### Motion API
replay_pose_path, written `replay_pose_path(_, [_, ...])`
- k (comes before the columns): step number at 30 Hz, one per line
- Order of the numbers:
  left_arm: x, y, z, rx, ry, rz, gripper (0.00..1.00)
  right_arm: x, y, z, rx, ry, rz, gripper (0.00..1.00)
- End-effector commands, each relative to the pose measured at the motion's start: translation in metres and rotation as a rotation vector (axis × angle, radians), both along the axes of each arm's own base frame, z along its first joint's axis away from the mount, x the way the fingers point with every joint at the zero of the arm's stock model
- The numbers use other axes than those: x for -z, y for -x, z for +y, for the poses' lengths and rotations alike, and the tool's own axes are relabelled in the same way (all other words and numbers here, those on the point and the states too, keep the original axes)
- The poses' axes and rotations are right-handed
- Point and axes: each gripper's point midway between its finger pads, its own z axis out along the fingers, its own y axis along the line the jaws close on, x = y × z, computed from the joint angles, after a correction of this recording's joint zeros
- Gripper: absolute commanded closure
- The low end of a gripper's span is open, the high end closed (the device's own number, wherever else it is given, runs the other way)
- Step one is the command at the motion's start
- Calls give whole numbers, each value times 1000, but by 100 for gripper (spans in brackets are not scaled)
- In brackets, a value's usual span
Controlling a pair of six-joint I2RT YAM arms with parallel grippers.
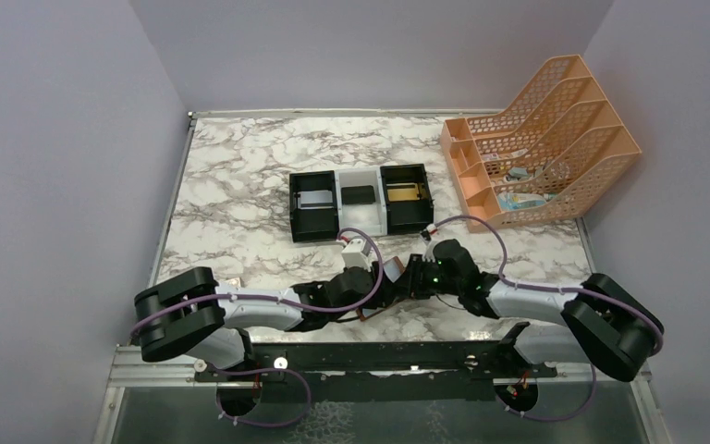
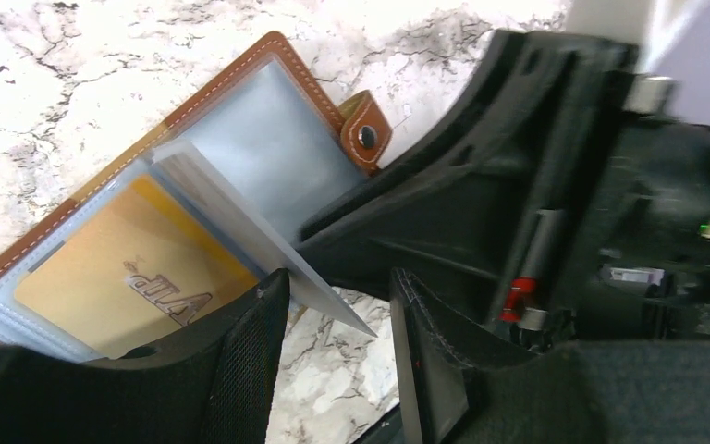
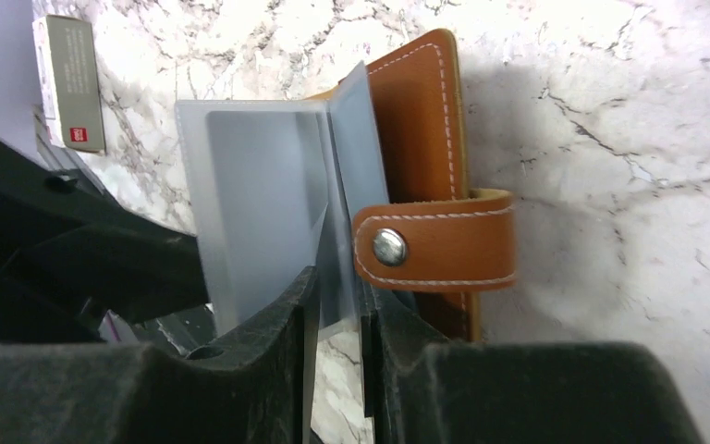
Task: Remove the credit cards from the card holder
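Observation:
The brown leather card holder [image 2: 268,42] lies open on the marble, its snap tab [image 2: 365,129] loose. A gold credit card [image 2: 120,268] sits in one of its clear sleeves. My left gripper [image 2: 337,277] is open; one finger rests over that sleeve and a sleeve corner pokes between the jaws. My right gripper [image 3: 340,282] stands slightly open around the edge of an empty clear sleeve [image 3: 259,203], beside the card holder's [image 3: 421,120] tab [image 3: 434,250]. From above, both grippers [image 1: 397,276] hide the holder. A grey-blue card [image 1: 316,199], a dark card [image 1: 359,194] and a gold card [image 1: 405,191] lie in the tray.
The black-white-black tray [image 1: 314,227] stands just beyond the grippers. An orange mesh file rack [image 1: 541,139] occupies the back right corner. A small white box with a red label [image 3: 69,83] lies on the marble near the left arm.

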Motion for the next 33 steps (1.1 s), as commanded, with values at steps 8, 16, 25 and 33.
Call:
replay_pose_path(8, [-1, -10, -15, 2, -16, -38, 53, -25, -34, -50, 238, 227, -108, 74])
replay_pose_path(16, [6, -14, -30, 58, -42, -24, 52, -42, -54, -72, 370, 247, -138, 75])
replay_pose_path(25, [21, -6, -22, 102, -57, 31, 48, -75, -47, -44, 189, 106, -245, 76])
replay_pose_path(33, [-9, -4, -1, 63, 22, -16, 45, -69, -24, -3, -127, 43, -210, 86])
